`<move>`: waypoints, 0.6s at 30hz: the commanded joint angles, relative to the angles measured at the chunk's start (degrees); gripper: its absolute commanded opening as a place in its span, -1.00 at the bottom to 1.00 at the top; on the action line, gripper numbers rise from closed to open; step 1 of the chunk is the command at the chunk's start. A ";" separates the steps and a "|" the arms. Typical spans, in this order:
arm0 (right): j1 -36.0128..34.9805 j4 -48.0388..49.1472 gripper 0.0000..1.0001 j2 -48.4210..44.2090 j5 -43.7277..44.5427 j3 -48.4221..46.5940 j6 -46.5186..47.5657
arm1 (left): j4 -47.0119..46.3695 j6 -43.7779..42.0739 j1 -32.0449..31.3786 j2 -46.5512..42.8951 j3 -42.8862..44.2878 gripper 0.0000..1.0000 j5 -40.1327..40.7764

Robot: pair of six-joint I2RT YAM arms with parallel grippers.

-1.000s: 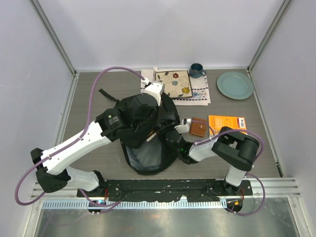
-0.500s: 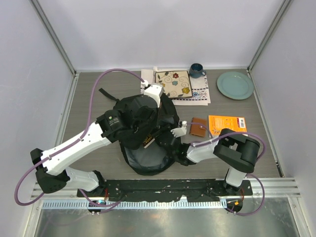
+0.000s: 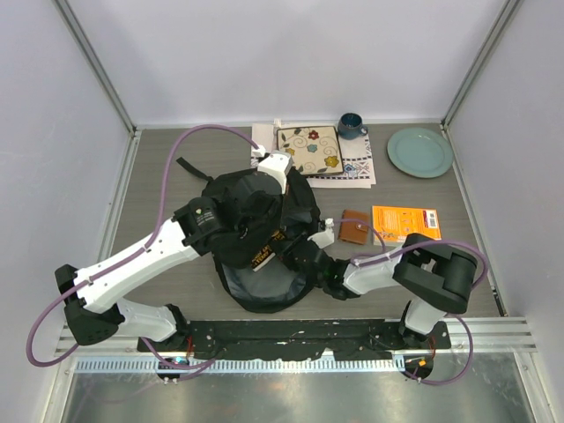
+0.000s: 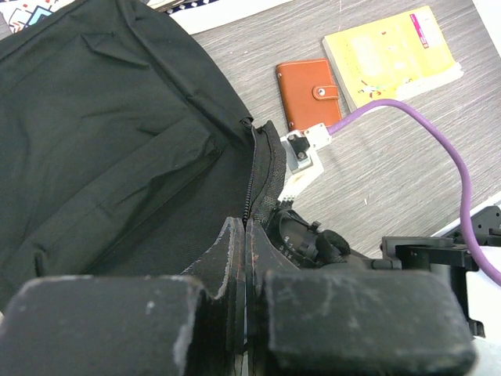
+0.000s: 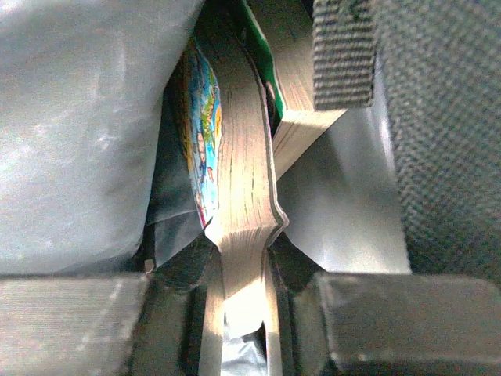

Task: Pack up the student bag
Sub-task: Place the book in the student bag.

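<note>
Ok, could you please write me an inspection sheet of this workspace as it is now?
Surface: grey wood-grain table; no spills seen.
Job's things: student bag open, with a book held inside beside a green-covered book.
Clutter: brown wallet, orange book, patterned pad on a placemat, blue mug, green plate.
Grippers: left gripper shut on the bag's zipper edge; right gripper shut on the book.
Cables: left purple cable loops high; right purple cable arcs near the wallet.
Surroundings: white walls; nothing else seen.
</note>
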State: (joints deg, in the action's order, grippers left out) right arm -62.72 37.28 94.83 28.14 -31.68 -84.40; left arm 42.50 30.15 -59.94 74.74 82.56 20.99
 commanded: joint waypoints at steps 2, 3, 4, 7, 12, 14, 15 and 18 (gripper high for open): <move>-0.56 2.45 -0.99 -7.10 1.98 2.58 -0.58 | -3.65 1.05 -0.26 -2.06 0.23 -1.00 0.19; -1.17 0.80 -0.99 -8.76 5.92 3.46 -4.42 | -3.83 1.05 -0.26 -2.14 0.23 -1.00 0.10; -3.27 -0.35 -0.99 -11.91 10.22 4.25 -6.72 | -4.00 1.05 -0.26 -2.14 0.23 -1.00 0.01; -4.78 -9.30 -0.99 -15.02 23.87 3.57 -14.44 | -4.44 1.14 -0.26 -1.97 0.40 -1.00 -0.43; -4.87 -16.62 -0.99 -8.18 27.68 -6.54 -19.66 | -4.62 0.70 -0.17 -1.97 0.84 -1.00 -0.87; -4.87 -16.62 -0.99 -2.93 26.88 -10.74 -21.41 | -4.27 0.52 -0.17 -1.97 1.19 -1.00 -0.95; -5.13 -17.14 -0.99 -1.33 26.97 -12.07 -22.38 | -4.36 0.35 -0.17 -1.97 1.37 -1.00 -0.95; -5.13 -19.86 -1.00 3.60 28.54 -16.65 -25.29 | -2.52 -0.62 -0.17 -1.79 2.86 -1.00 -0.78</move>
State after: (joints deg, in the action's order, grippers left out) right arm -67.64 19.22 94.35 49.25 -41.69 -103.22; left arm 41.82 30.79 -59.94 74.72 82.54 20.21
